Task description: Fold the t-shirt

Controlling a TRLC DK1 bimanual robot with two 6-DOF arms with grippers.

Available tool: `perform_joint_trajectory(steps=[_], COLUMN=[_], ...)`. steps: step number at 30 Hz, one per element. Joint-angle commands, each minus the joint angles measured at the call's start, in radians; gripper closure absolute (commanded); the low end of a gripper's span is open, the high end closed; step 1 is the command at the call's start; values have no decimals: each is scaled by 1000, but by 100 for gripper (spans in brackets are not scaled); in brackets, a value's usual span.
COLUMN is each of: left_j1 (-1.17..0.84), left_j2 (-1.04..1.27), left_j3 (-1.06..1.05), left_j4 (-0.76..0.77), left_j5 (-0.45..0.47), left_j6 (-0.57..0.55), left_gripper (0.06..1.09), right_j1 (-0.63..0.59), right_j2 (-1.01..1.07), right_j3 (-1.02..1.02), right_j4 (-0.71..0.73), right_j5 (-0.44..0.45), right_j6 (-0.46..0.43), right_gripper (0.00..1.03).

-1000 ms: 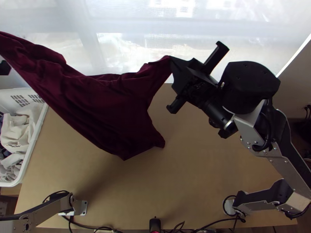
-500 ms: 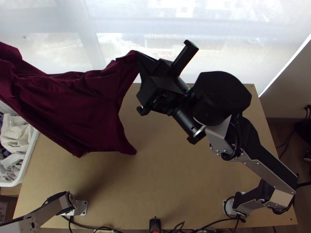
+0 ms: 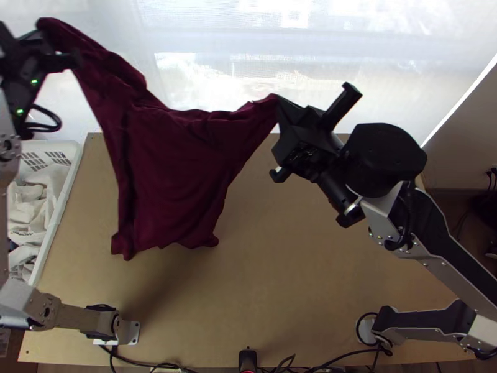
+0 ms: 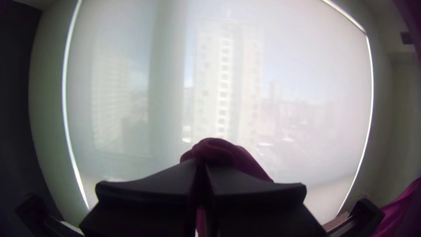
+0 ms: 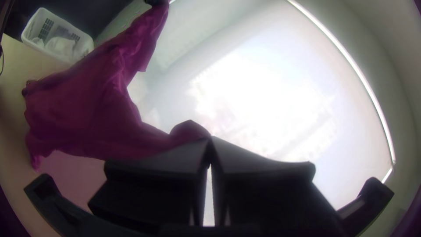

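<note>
Both pincers have swung rightward since half a second ago: the left pincer (image 3: 45,34) has come in from the top view's left edge, and the right pincer (image 3: 278,102) has gone back toward its own side. Between them the maroon T-shirt (image 3: 174,161) has shifted too, its lower part now hanging more nearly straight down.

Going left to right, the white basket (image 3: 59,214) comes first, nearer the arms' bases than the left pincer, with pale cloths (image 3: 28,205) heaped inside it. The left pincer is closed on a bunched end of the T-shirt; in its wrist view a small maroon fold pokes out past the two fingertips, which press together.

From that grip the cloth runs down in a long narrow stretch, widens into the body between the two pincers, then rises again to the right pincer. It is hung out rather than folded, creased along the top and gathered at both held ends. Its lower edge dangles on the bases' side of the pincers, over the wooden table (image 3: 279,280); whether it touches the wood, I cannot tell.

The right pincer is narrow as well, its fingertips brought together on another gathered corner. Beyond both pincers, away from the bases, stands the bright window (image 3: 373,37), and behind the right pincer its arm (image 3: 435,261) slants back to its base
</note>
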Motion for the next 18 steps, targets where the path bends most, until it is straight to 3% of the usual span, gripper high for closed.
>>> perform_joint_trajectory(steps=[1,5,18], left_j1=[-242,-342,-661], left_j2=[249,417,694], left_j3=[22,118,149], left_j4=[143,178,357], left_j5=[-46,-56,-56], left_j6=[63,66,128], left_gripper=[105,105,105], right_j1=[-144,-236,-446], right_j2=[-171,-260,-584], right_j3=[-278,-424,-817], right_j4=[0,2,-76], right_j5=[-9,-27,-51], right_j6=[25,60,122], right_gripper=[100,100,100])
